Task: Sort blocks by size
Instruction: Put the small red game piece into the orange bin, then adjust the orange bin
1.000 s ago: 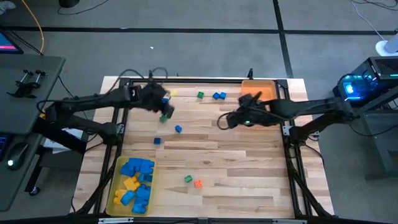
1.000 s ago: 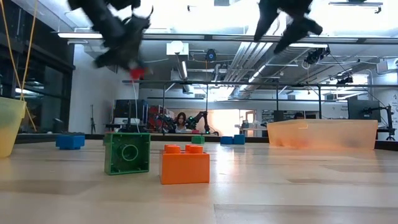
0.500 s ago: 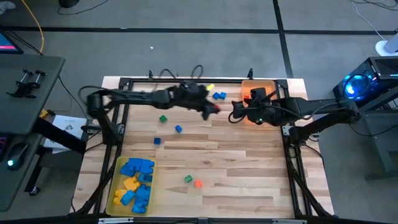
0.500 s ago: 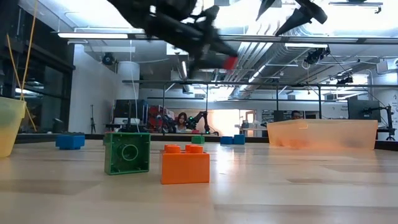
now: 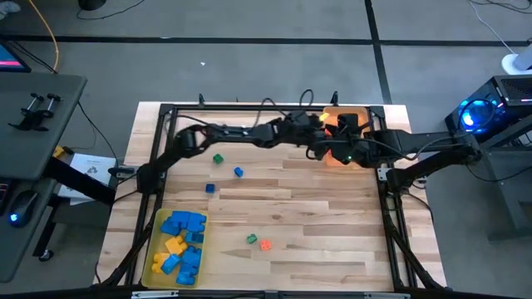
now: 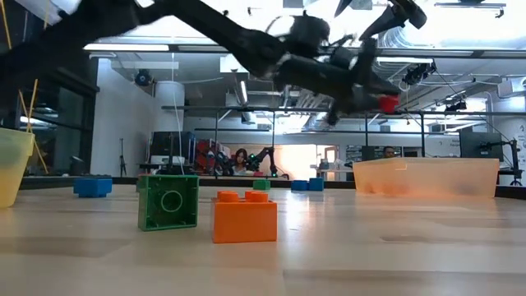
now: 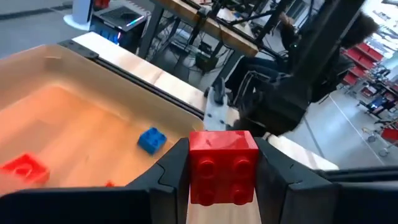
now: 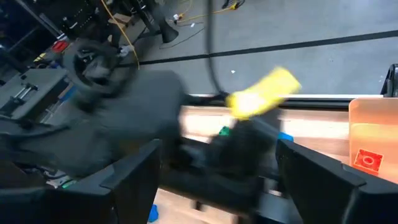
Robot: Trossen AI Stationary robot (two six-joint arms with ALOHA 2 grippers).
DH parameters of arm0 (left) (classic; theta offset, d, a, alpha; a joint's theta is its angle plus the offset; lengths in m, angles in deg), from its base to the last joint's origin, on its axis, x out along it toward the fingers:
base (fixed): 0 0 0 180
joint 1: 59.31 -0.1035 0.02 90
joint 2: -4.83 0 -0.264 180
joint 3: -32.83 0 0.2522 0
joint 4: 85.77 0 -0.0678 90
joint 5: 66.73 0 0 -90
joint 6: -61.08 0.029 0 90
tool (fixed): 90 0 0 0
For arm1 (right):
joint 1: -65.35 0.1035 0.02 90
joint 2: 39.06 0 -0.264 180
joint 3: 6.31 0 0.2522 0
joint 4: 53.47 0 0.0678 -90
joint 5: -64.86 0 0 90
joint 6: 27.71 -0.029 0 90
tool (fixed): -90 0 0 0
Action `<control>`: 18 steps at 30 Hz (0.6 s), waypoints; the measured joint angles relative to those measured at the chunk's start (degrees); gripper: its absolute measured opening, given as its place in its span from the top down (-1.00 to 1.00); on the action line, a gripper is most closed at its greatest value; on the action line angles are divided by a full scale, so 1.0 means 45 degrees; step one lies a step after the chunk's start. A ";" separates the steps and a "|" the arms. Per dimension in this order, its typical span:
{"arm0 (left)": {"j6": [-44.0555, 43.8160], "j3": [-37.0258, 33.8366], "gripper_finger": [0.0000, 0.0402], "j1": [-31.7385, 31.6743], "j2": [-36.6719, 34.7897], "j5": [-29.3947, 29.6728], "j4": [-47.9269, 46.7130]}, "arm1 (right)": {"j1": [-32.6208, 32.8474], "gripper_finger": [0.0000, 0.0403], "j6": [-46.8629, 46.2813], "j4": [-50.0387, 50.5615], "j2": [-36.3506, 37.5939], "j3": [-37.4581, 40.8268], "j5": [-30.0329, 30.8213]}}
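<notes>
Red block [image 7: 222, 165]: pinched in left gripper [image 7: 221, 171], now carried across to orange tray [image 7: 74, 134]; release pending.
Right gripper [image 8: 217, 177]: spread, waiting beside.

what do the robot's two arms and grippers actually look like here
Both arms are dark, near-black jointed links with thin black cables looping along them. The left gripper ends in two flat, matte black fingers; the right gripper has two broad, dark, angular fingers. No markings are legible.

Red block [image 7: 222, 165], translucent orange tray [image 7: 74, 134]
</notes>
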 joint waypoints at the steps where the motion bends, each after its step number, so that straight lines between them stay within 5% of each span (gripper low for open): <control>1: 0.0067 0.0576 0.50 -0.0002 0.0466 0.0025 -0.0012 | 0.0000 -0.52 0.0000 -0.0001 0.0000 0.0000 0.0022; 6: 0.0626 0.2353 0.17 -0.0006 0.1930 0.0620 -0.0304 | 0.0000 -0.52 0.0000 0.0003 0.0000 0.0000 0.0069; 12: 0.1527 0.2579 -0.36 0.0017 0.2084 0.1575 -0.1001 | 0.0000 -0.52 0.0282 0.0003 -0.0005 0.0000 0.0125; 15: 0.1343 0.2565 -0.50 -0.0207 0.1595 0.0929 -0.2501 | -0.0011 -0.52 0.0225 0.0076 0.0002 0.0000 0.0538; 18: 0.1898 0.2591 -0.52 -0.0797 0.0551 -0.0359 -0.5219 | -0.0390 -0.52 -0.2337 0.1222 0.0307 0.0000 0.0911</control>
